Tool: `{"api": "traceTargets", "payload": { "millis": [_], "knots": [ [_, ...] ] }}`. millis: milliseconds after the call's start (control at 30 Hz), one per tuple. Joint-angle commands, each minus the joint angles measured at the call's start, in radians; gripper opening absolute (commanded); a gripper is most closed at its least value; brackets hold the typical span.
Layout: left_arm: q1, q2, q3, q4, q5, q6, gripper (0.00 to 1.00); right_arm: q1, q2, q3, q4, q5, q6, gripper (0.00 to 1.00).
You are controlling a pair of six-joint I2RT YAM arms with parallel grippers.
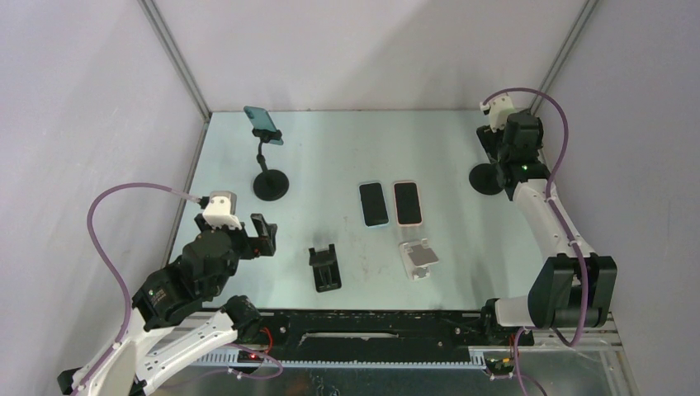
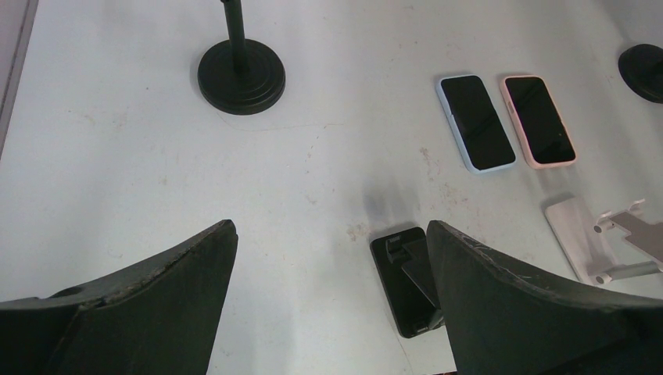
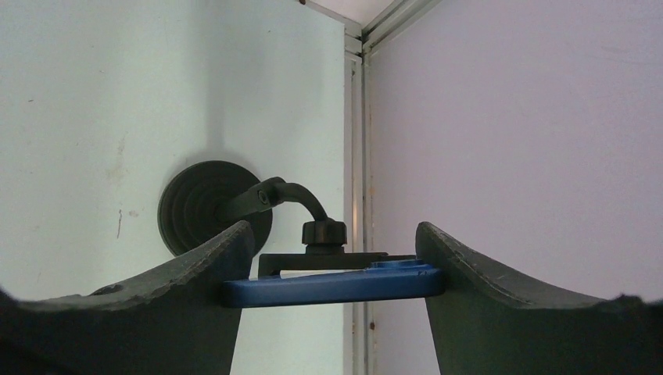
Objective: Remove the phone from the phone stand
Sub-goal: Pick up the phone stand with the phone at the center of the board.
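Right gripper (image 3: 334, 234) is at the far right corner of the table (image 1: 347, 140), close to the side wall. In the right wrist view we see the blue phone (image 3: 328, 286) edge-on, lying crosswise between the two fingers, one end against each finger. We read that as clamped on the phone, with the jaws fairly wide because the phone spans the whole gap.

The phone sits in the cradle (image 3: 313, 262) of the right stand (image 3: 199, 205). The black bracket is directly behind it, a knob sits above that, and a curved neck runs to the round black base on the table. So the phone is gripped but in the stand, not lifted out. In the top view the wrist covers the phone, and we only get the stand's base beside the arm.

Left gripper (image 2: 330, 228) hangs over the near left part of the table, jaws wide apart, nothing between them. Below it a black folding stand (image 2: 406, 277) lies on the table, partly hidden behind one finger in the left wrist view.

Other items we see:
- A left gooseneck stand (image 1: 271, 183) at far left carries a teal phone (image 1: 264, 124).
- Two phones lie flat mid-table, screens up, side by side with a small gap: the light-blue-cased phone (image 1: 373, 204) and the pink-cased phone (image 1: 408, 203).
- A silver stand (image 1: 419, 258) sits just on the near side of the pink one.
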Motion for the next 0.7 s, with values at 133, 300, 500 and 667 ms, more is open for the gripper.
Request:
{"api": "traceTargets", "payload": {
  "millis": [133,300,500,667],
  "knots": [
    [0.008,-0.008,-0.012,0.024,-0.015,0.015,0.98,0.016,-0.098,0.002,0.085,-0.021,-0.026,0.00],
    [0.008,-0.008,-0.012,0.024,-0.018,0.014,0.98,0.050,-0.146,0.002,0.107,0.012,-0.053,0.00],
    [0.008,-0.006,-0.013,0.024,-0.018,0.014,0.98,0.081,-0.208,0.003,0.077,-0.009,-0.051,0.00],
    [0.008,0.000,-0.012,0.026,-0.017,0.014,0.98,0.134,-0.257,0.002,0.030,-0.050,-0.018,0.00]
  ]
}}
